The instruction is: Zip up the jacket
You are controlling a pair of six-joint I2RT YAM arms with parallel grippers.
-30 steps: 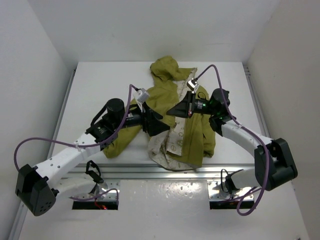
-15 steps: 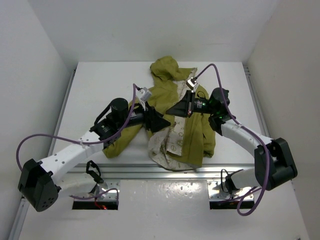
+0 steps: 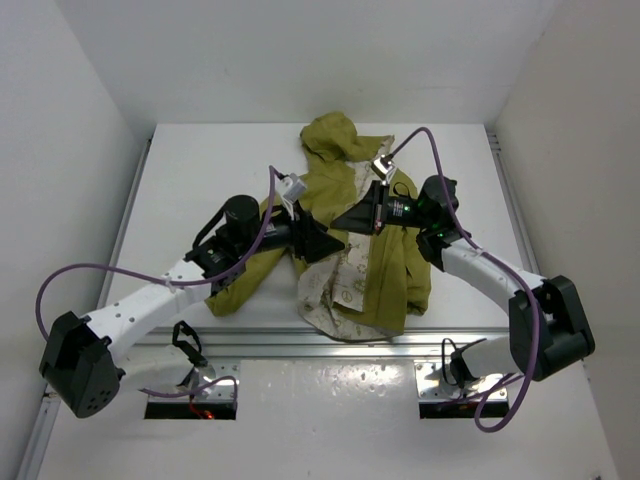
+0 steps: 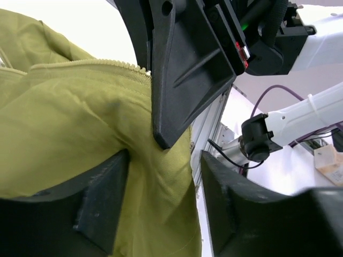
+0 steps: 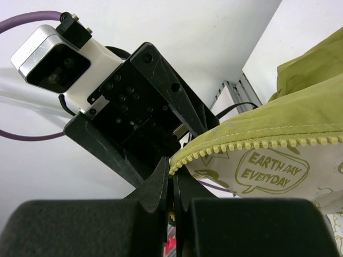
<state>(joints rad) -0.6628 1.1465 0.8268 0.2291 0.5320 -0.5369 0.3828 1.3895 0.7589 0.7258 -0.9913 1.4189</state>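
Observation:
The olive-green jacket (image 3: pixel 392 268) lies crumpled on the table's middle, hood (image 3: pixel 330 136) at the far end, cream printed lining (image 3: pixel 343 282) turned up at the front. My right gripper (image 3: pixel 343 220) is shut on the jacket's zipper edge; its wrist view shows the toothed edge (image 5: pixel 252 144) running out of the shut gripper (image 5: pixel 172 175). Facing it from the left, my left gripper (image 3: pixel 328 243) stands open. A fold of olive fabric (image 4: pixel 96 123) sits between its fingers (image 4: pixel 102 198), just under the right gripper's black tip, with a gap on the right side.
The white table (image 3: pixel 200 170) has a metal rail (image 3: pixel 320 346) along its near edge. White walls close in on left, right and back. Purple cables loop from both arms, and the two wrists nearly touch over the jacket.
My left arm has slid right, closer to the right gripper, and its jaws have narrowed around the olive fold. The right gripper keeps its hold in about the same place.

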